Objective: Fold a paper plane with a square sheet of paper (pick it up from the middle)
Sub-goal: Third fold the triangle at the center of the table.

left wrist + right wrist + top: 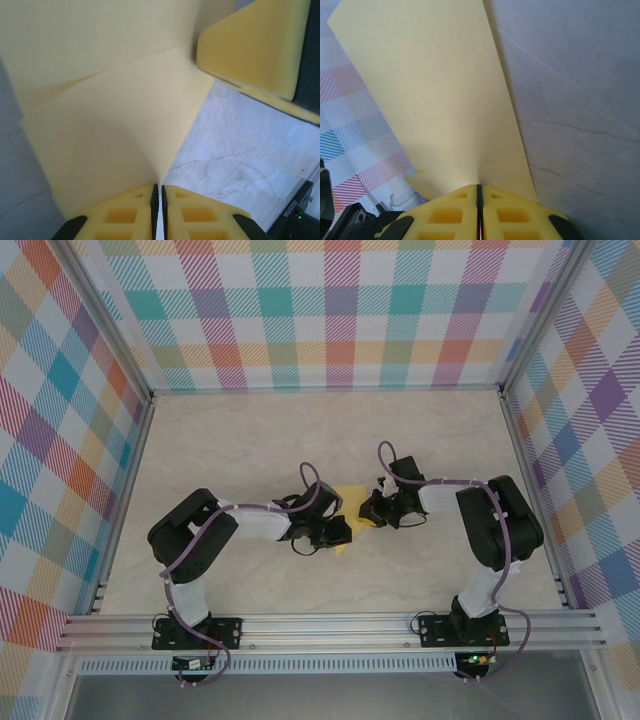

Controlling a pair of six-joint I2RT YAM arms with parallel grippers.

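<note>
We have the thin, plain yellow square sheet of paper (350, 502) pinched from both sides near the middle of the pale marbled tabletop (250, 440), and it seems to rest on the table between the arms, partly folded. The left gripper (340, 532) is clamped on one edge; in its wrist view the two yellow fingers of this left gripper (158, 187) meet with the sheet (110, 125) running into the seam, and one fold line crosses the paper. The right gripper (368, 510) is likewise closed on the opposite edge, its fingers (479, 187) pressed together on the sheet (445, 90). We judge the step in hand to be shaping a fold with both arms. To do it well, we should move the arms together so the paper stays lightly taut, neither tearing nor sagging, bring edge to edge squarely, then press the crease against the table before either jaw lets go. We see no tray, box or bin; the paper rests in nothing.
</note>
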